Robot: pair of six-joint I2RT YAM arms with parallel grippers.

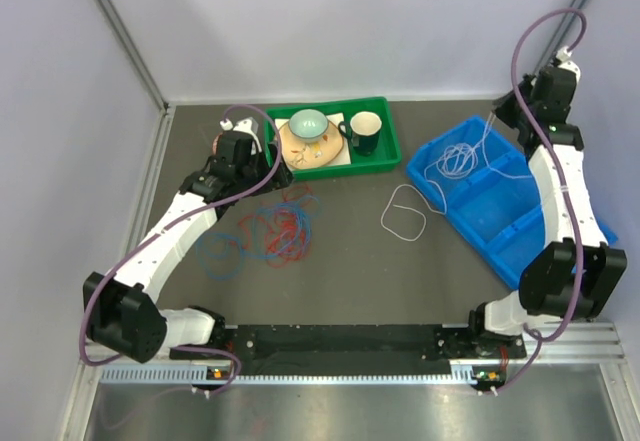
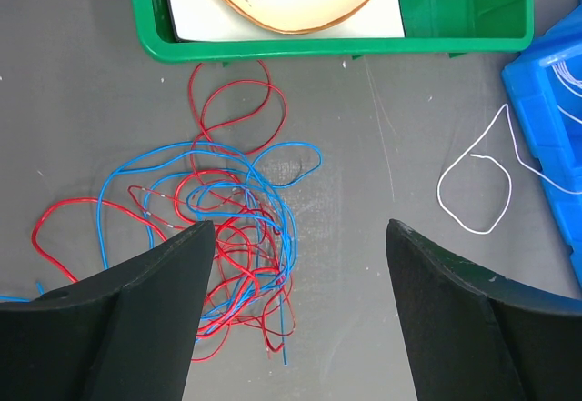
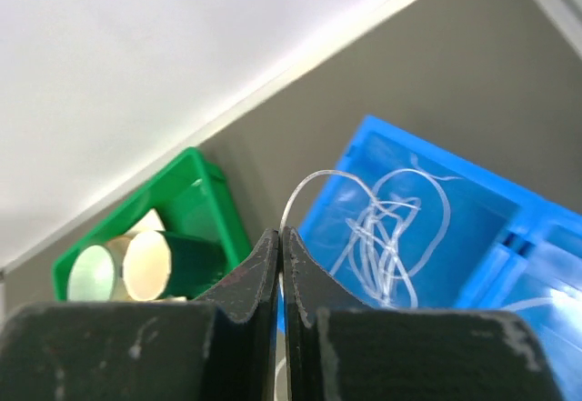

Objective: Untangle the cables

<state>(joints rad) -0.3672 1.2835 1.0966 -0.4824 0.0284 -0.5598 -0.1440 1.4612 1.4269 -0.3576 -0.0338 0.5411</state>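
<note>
Though the left gripper (image 2: 298, 228) gapes empty, the right gripper (image 3: 280, 234) is clamped; it pinches the white cable (image 3: 373, 237).

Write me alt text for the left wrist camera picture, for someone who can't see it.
Black fingers of the open left gripper frame a tangle of red and blue cables on a dark table. At the picture's right, a white cable forms a loop and trails into a blue bin. A green tray holding a plate sits along the top edge.
</note>
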